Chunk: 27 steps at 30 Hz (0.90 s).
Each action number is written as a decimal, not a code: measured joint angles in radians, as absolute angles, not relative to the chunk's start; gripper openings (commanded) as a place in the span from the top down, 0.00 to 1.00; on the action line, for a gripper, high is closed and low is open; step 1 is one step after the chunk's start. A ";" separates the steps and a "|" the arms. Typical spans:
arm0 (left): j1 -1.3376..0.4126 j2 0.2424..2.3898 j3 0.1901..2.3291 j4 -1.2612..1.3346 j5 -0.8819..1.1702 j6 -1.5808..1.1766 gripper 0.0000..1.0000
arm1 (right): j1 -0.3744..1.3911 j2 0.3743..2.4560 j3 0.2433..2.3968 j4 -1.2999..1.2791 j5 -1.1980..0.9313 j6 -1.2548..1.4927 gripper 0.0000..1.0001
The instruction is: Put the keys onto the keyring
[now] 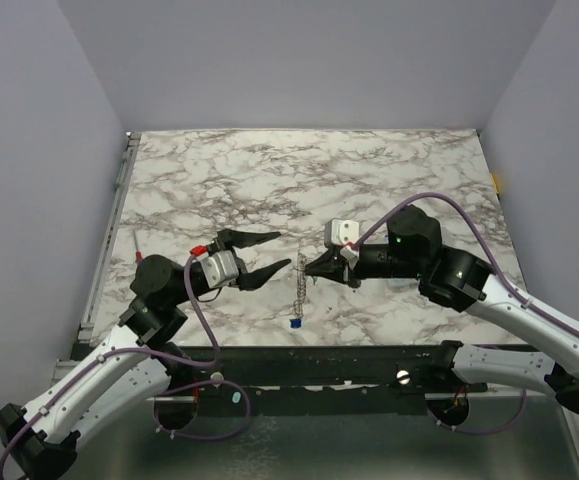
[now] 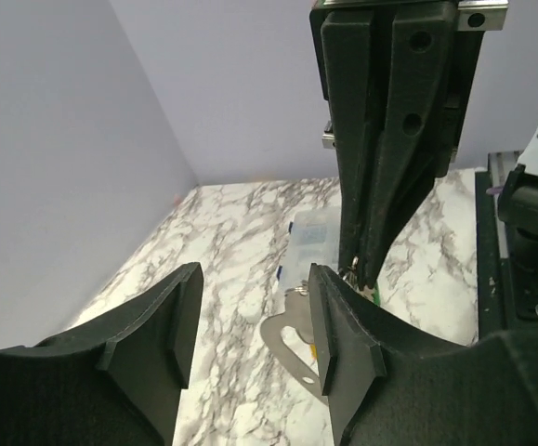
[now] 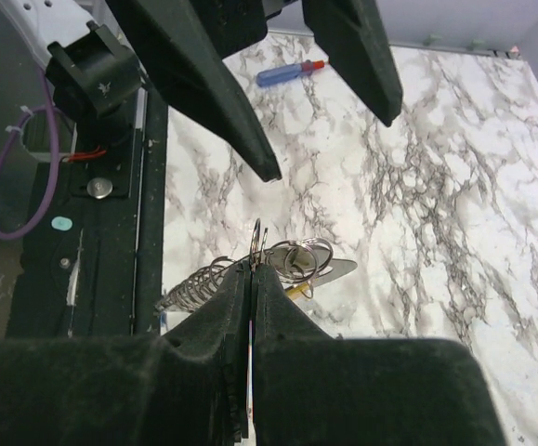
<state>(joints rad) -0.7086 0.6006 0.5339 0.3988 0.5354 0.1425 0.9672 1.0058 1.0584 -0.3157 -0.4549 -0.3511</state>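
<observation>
My right gripper (image 1: pixel 307 268) is shut on the keyring, pinching a thin silvery ring (image 3: pixel 257 243) at its fingertips (image 3: pixel 255 265), well above the table. Several small linked rings (image 3: pixel 304 256), a flat silver tab (image 3: pixel 335 269) and a coiled chain (image 3: pixel 192 284) hang off it. A yellow key piece (image 3: pixel 295 290) shows under the rings. In the top view the chain (image 1: pixel 300 295) runs down to a blue key (image 1: pixel 295 324) hanging above the table. My left gripper (image 1: pixel 282 250) is open and empty, its fingertips just left of the right gripper's tip. The silver tab (image 2: pixel 292 346) hangs beyond its fingertips (image 2: pixel 255 297).
A blue-and-red pen (image 3: pixel 287 72) lies on the marble table (image 1: pixel 299 180) behind my left gripper. A small clear plastic box (image 2: pixel 309 232) stands on the table beyond the keyring, under my right arm. A dark metal rail (image 1: pixel 319 360) runs along the near edge.
</observation>
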 measured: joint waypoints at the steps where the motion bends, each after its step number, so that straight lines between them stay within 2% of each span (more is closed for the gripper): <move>1: -0.709 0.611 0.561 0.360 0.535 0.163 0.45 | 0.967 1.010 1.068 -0.334 -0.453 -0.356 0.99; 6: -0.709 0.647 0.651 0.194 0.551 0.243 0.49 | 0.967 1.039 1.106 -0.407 -0.450 -0.374 0.99; 12: -0.710 0.764 0.873 -0.075 0.622 0.368 0.51 | 0.967 1.042 1.108 -0.446 -0.450 -0.385 0.99; 15: -0.711 0.810 0.960 -0.191 0.669 0.411 0.55 | 0.967 1.042 1.108 -0.459 -0.450 -0.388 0.99; 21: -0.714 0.864 1.042 -0.344 0.733 0.463 0.63 | 0.967 1.040 1.108 -0.465 -0.448 -0.395 0.99; 27: -0.716 0.907 1.053 -0.424 0.774 0.497 0.63 | 0.967 1.035 1.108 -0.465 -0.442 -0.398 0.99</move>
